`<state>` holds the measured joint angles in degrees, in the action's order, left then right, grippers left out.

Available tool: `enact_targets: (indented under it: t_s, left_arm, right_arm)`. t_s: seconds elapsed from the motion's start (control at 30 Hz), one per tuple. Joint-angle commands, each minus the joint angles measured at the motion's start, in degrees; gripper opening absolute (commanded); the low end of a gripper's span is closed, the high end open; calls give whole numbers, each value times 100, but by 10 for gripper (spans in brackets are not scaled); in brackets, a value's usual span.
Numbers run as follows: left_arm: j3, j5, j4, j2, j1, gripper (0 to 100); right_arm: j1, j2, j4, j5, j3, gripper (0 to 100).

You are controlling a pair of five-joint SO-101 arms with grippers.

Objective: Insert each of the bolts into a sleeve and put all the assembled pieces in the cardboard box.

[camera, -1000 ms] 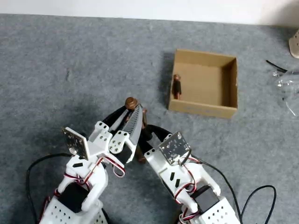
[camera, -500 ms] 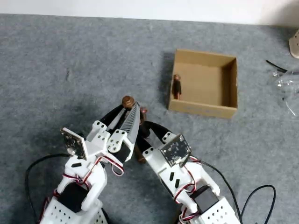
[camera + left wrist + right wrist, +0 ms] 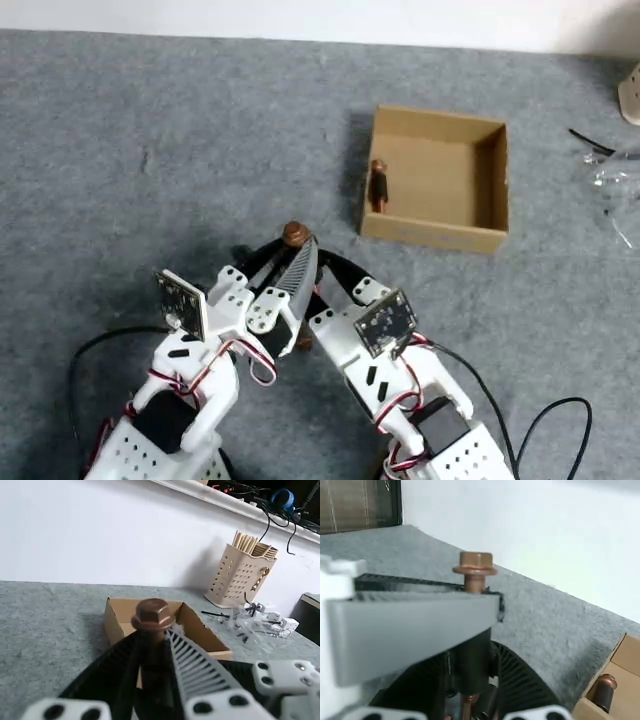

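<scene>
High view: both arms meet in the middle of the grey mat [image 3: 120, 130], a bit short of the cardboard box [image 3: 430, 236], and their ends pretty much overlap.
Left gripper [image 3: 154, 636]: clamped on the bolt [image 3: 152, 614] right under its hex head. The bolt stands upright with the head poking up above the fingertips.
Right gripper [image 3: 472, 667]: pinched narrow around a black sleeve [image 3: 470, 655], also held upright.
Bolt vs sleeve: in the right wrist view the copper shank goes down to the top of the sleeve, with the head well clear above it. Can't tell how deep it sits, since the left arm's grey finger [image 3: 415, 625] crosses right in front.
Box: open top, beyond the grippers and over toward the right arm's side, not touching them.
Inside the box: one assembled piece [image 3: 378, 186] lying flat against the wall on the left arm's side.
Other stuff: a beige slotted holder [image 3: 240, 572] full of sticks and a pile of clear plastic bits [image 3: 255, 617] sit past the box, well apart from it.
</scene>
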<state>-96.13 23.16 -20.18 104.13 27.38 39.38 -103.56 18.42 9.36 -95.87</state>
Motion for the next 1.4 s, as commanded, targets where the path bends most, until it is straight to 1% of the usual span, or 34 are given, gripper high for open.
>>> enact_targets:
  t_s: [0.0, 0.07, 0.23, 0.27, 0.33, 0.43, 0.5, 0.57, 0.63, 0.87, 0.93, 1.0, 1.07, 1.13, 1.2, 1.23, 1.3, 1.37]
  left_arm:
    - [-92, 0, -141, -4, -13, 19]
    - [-92, 0, -149, -4, -13, 72]
    - [-101, 26, -343, -48, 40, 293]
    - [-101, 167, -360, -22, 4, 320]
    - [-75, 492, -378, -4, -110, 341]
    - [-13, 756, -343, -4, -769, 328]
    - [110, 1152, -369, -4, -1253, 314]
    - [189, 1415, -378, -4, -1587, 309]
    - [207, 1495, -369, -4, -1736, 309]
    - [154, 1459, -352, -4, -1780, 309]
    - [145, 1442, -360, -4, -1974, 309]
    - [145, 1319, -343, -4, -2334, 300]
    - [154, 1160, -343, -4, -2624, 246]
    - [180, 897, -343, -4, -2756, 151]
    - [198, 281, -343, -4, -2782, 30]
    - [198, -123, -343, -4, -2774, 0]
    - [198, -721, -343, -4, -2738, 25]
    - [189, -853, -378, -4, -2738, 3]
  right_arm:
    - [-145, -145, -84, 26, -690, 5]
    - [-145, -145, 48, 26, -690, 5]
    - [-154, -145, 154, 26, -690, 5]
    - [-154, -145, 154, 26, -690, 5]
    - [-154, -145, 198, 26, -690, 5]
    - [-154, -145, 338, 26, -690, 5]
    - [-154, -145, 391, 26, -690, 5]
    - [-277, -145, 391, 26, -690, 5]
    - [-453, -145, 382, 26, -690, 5]
    - [-1130, -145, 356, 9, -681, 5]
    - [-1270, -154, 356, 0, -681, 5]
    - [-1376, -154, 356, 0, -673, 5]
    - [-1455, -154, 356, -9, -664, 5]
    - [-1534, -154, 356, -9, -664, 5]
    - [-1640, -154, 356, -9, -664, 5]
    - [-1692, -154, 356, -9, -664, 5]
    - [-1789, -154, 356, -9, -664, 5]
    - [-1886, -154, 356, -9, -664, 5]
